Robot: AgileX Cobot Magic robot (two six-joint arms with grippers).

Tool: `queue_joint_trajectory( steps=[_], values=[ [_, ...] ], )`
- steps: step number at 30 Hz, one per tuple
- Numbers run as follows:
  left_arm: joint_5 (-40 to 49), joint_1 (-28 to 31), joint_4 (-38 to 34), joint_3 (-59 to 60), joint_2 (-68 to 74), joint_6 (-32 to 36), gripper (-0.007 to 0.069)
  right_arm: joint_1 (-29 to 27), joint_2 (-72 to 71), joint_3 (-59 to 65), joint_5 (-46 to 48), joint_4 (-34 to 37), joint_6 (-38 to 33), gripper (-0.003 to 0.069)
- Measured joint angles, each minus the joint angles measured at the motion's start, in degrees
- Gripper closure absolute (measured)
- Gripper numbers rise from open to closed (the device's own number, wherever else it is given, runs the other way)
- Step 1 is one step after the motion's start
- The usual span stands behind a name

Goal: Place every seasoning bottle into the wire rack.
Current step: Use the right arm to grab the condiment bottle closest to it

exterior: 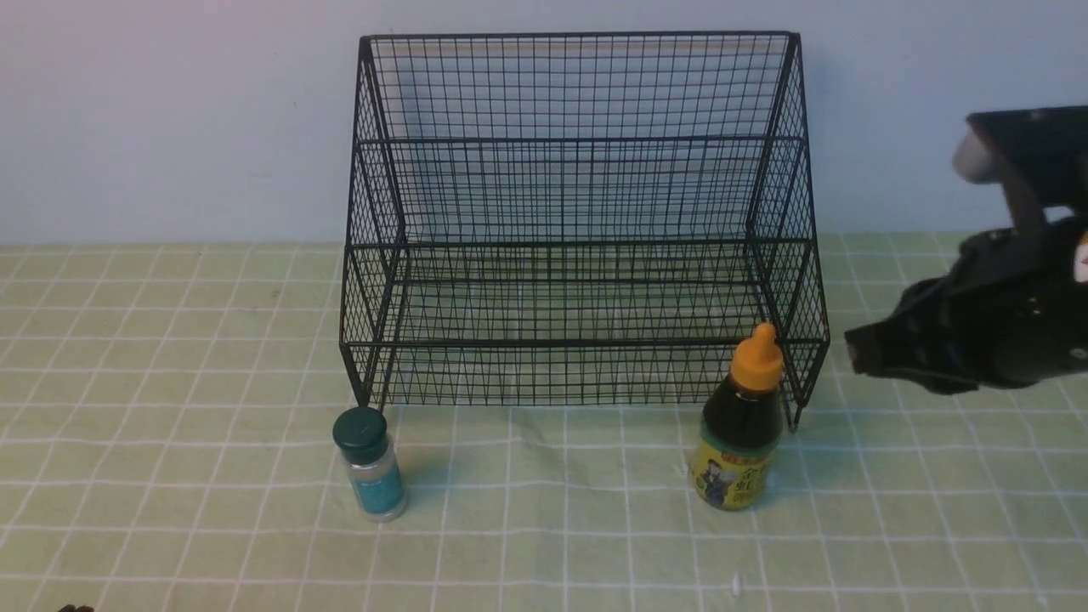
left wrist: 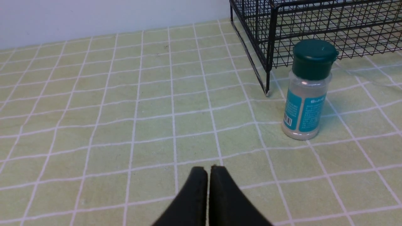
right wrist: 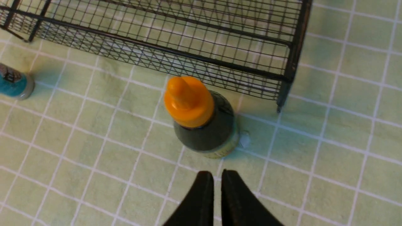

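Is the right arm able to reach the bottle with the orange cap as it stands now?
Probably yes. The orange-capped bottle stands upright on the cloth in front of the wire rack, with nothing between it and the right end effector. That end effector's jaws are nearly closed, so they would need to open first.

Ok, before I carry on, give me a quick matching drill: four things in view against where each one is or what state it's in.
Things:
1. shaker jar
2. orange-capped bottle
3. wire rack
4. left hand

Places or states:
A. standing on the cloth by the rack's front right leg
B. fingers together, nothing held
C. standing on the cloth by the rack's front left leg
D. no bottle on any shelf

Pairs: 1-C, 2-A, 3-D, 4-B
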Motion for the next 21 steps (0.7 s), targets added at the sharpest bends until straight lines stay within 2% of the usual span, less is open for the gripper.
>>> queue_joint_trajectory(
  steps=[5,9,10,11,14,18,20,21],
  values=[
    [0.00,0.00,0.00,0.00,0.00,0.00,0.0631,4.10,3.45,-1.73,-0.48,-2.44,-0.05,0.0490],
    [0.00,0.00,0.00,0.00,0.00,0.00,0.0631,4.94,7.96,-1.84,-3.58,-4.95,0.01,0.0320],
    [0.00,0.00,0.00,0.00,0.00,0.00,0.0631,5.00,8.40,-1.84,-3.86,-5.23,0.08,0.0303],
    [0.00,0.00,0.00,0.00,0.00,0.00,0.0631,4.96,9.84,-1.87,-5.00,-5.91,0.42,0.0241],
    [0.00,0.00,0.00,0.00,0.00,0.00,0.0631,4.96,12.50,-1.87,-7.75,-6.73,0.70,0.0157],
    [0.00,0.00,0.00,0.00,0.00,0.00,0.0631,4.96,15.42,-1.87,-11.13,-6.91,0.76,0.0133],
    [0.00,0.00,0.00,0.00,0.00,0.00,0.0631,4.96,16.40,-1.87,-11.66,-6.91,0.76,0.0160],
    [0.00,0.00,0.00,0.00,0.00,0.00,0.0631,4.96,16.72,-1.87,-11.66,-6.85,0.70,0.0195]
  ],
)
